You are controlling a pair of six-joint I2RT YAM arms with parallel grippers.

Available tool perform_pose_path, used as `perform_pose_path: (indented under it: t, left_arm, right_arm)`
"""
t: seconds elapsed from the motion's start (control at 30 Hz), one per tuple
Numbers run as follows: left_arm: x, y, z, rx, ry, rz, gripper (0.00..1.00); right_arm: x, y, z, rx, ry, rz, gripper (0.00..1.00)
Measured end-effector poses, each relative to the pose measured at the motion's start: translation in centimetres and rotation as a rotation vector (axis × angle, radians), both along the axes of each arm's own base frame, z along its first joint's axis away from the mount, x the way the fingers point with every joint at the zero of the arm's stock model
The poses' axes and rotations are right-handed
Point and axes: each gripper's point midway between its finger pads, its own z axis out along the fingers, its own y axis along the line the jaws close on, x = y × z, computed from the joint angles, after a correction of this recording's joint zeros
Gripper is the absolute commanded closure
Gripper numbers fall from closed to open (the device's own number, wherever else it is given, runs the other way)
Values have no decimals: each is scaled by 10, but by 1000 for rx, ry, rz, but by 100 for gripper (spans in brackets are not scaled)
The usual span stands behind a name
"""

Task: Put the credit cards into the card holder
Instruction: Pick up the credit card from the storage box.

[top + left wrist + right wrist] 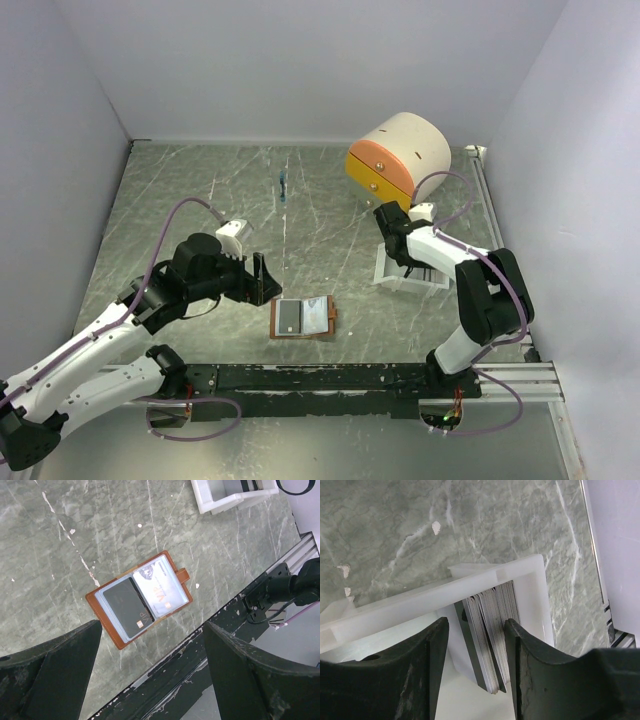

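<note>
The brown card holder (304, 318) lies open on the marble table between the arms; it also shows in the left wrist view (138, 600). A dark grey card (128, 606) sits in its left pocket and a pale card (162, 585) in its right pocket. My left gripper (262, 280) hangs open and empty just left of it. A stack of credit cards (492, 632) stands on edge in the white tray (530, 597). My right gripper (477, 665) is open, its fingers down in the tray on either side of the stack, not closed on it.
A cream-and-orange rounded drawer box (398, 158) stands at the back right, just behind the white tray (385, 270). A small blue object (284, 186) lies at the back middle. A black rail (330, 378) runs along the near table edge.
</note>
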Motion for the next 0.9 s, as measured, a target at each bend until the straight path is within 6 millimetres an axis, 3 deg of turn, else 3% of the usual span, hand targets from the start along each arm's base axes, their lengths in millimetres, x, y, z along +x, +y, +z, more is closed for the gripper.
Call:
perform_pose_path:
  t: [0.77,0.9]
  left_arm:
    - [2,3,1,2,-13,19,6]
    - [2,3,1,2,-13,19,6]
  right_arm:
    - [3,-3,16,6,-51,-5,67]
    - [3,-2,20,20,-64,0,56]
